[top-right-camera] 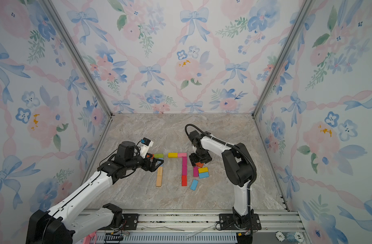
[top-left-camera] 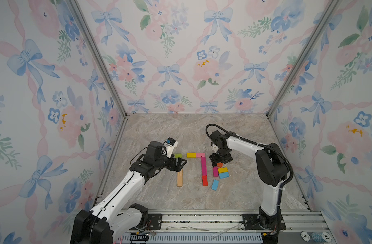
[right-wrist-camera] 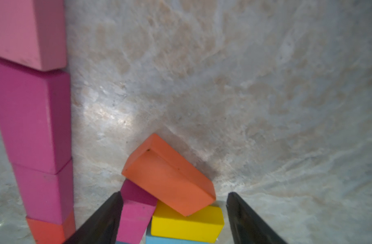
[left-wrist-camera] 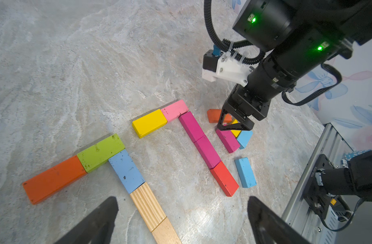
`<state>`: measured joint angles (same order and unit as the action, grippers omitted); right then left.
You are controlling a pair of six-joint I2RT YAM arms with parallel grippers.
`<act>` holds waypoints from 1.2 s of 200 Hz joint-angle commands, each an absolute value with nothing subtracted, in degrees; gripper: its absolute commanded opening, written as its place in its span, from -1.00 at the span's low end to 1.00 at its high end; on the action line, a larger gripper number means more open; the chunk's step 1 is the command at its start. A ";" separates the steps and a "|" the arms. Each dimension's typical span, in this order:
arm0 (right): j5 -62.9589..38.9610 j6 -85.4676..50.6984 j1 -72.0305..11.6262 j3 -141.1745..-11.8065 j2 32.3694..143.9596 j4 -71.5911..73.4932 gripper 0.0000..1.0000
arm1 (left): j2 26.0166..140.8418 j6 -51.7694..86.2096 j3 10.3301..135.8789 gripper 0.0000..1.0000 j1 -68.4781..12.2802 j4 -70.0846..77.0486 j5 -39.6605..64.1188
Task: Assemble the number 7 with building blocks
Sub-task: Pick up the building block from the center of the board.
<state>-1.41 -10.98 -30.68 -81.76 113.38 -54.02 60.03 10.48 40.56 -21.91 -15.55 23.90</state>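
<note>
**Right arm lined up on the wonky orange one**

The right gripper is down low over the spare pile, jaws apart with nothing clamped. The tilted orange block sits in the gap between the jaws and a little ahead of the tips, touching neither as far as I can see. The catch is that its long axis runs diagonally across the gap, not square to it. It's also propped up, with its near end on a magenta block and a yellow block. My guess is a straight squeeze would twist it or shove the pile, so the wrist probably needs turning first.

The right arm is clearly the nearer one. The left gripper hangs with its jaws wide apart and empty over the plain wood blocks, well apart from the pile. The yellow-pink-magenta-red 7 lies between the two arms.

All the blocks are flat domino shapes in matte paint or bare wood with crisp edges. One of the wood ones is ridged. The desk is smooth and marble-patterned, so I'd expect them to slide easily.
</note>
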 commanded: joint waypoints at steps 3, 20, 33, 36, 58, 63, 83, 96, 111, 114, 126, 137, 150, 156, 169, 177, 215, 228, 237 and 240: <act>-0.77 -10.43 -29.06 -81.75 115.00 -54.74 0.51 | 58.88 9.76 39.46 0.96 -21.49 -15.14 25.05; -1.29 -10.15 -28.66 -81.56 115.30 -54.10 0.43 | 58.87 9.76 39.35 0.96 -21.50 -14.94 25.07; -1.61 -10.10 -28.27 -81.65 115.61 -53.80 0.36 | 59.03 9.84 39.30 0.96 -21.52 -14.85 25.14; -1.75 -10.03 -28.15 -81.77 115.70 -53.75 0.36 | 59.03 9.84 39.35 0.96 -21.49 -14.90 25.21; -2.68 -10.05 -27.34 -82.07 116.22 -53.04 0.30 | 59.09 9.86 39.30 0.96 -21.51 -14.92 25.25; -2.93 -10.06 -27.19 -82.22 116.48 -52.92 0.29 | 59.16 9.98 39.35 0.96 -21.51 -14.87 25.23; -3.29 -10.03 -27.02 -83.00 117.22 -52.78 0.28 | 59.23 10.01 39.29 0.96 -21.47 -14.78 25.22; -3.60 -10.38 -26.99 -83.23 117.51 -52.57 0.28 | 59.18 10.02 39.19 0.96 -21.50 -14.69 25.30; -3.18 -10.87 -27.02 -83.17 117.60 -52.30 0.27 | 59.19 10.15 39.19 0.95 -21.53 -14.69 25.38; -2.90 -11.04 -26.99 -83.13 117.53 -52.25 0.27 | 59.18 10.11 39.20 0.96 -21.53 -14.68 25.32; -2.19 -11.64 -26.75 -82.86 117.37 -52.06 0.20 | 59.31 10.19 39.20 0.95 -21.52 -14.58 25.40; -1.98 -12.01 -26.53 -82.55 117.04 -51.77 0.14 | 59.25 10.20 39.20 0.96 -21.53 -14.60 25.49; -1.73 -12.59 -26.20 -82.15 116.52 -51.21 0.03 | 59.41 10.20 39.20 0.96 -21.53 -14.46 25.58; -1.88 -12.89 -26.24 -81.96 116.25 -50.85 -0.03 | 59.34 10.24 39.18 0.96 -21.53 -14.42 25.66; -2.68 -13.16 -26.24 -81.57 115.78 -49.75 -0.15 | 59.42 10.28 39.20 0.96 -21.49 -14.46 25.80; -3.14 -13.36 -26.24 -81.56 115.67 -49.39 -0.25 | 59.43 10.36 39.18 0.96 -21.46 -14.41 25.86; -2.69 -14.00 -26.14 -81.93 113.80 -48.61 -0.48 | 59.24 10.37 39.11 0.96 -21.49 -14.34 25.93; -2.53 -12.32 -26.15 -83.06 113.02 -49.13 -0.52 | 59.21 10.46 39.11 0.96 -21.53 -14.35 26.06; -2.46 -9.82 -26.35 -84.02 112.38 -49.54 -0.54 | 59.12 10.46 39.05 0.96 -21.53 -14.24 26.10; -2.34 -8.86 -26.45 -84.47 112.21 -49.73 -0.54 | 59.08 10.48 39.10 0.96 -21.53 -14.24 26.10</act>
<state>-2.74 -12.73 -26.61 -82.46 115.24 -49.39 59.79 10.50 39.94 -21.91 -14.92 24.97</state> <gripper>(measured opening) 0.299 0.979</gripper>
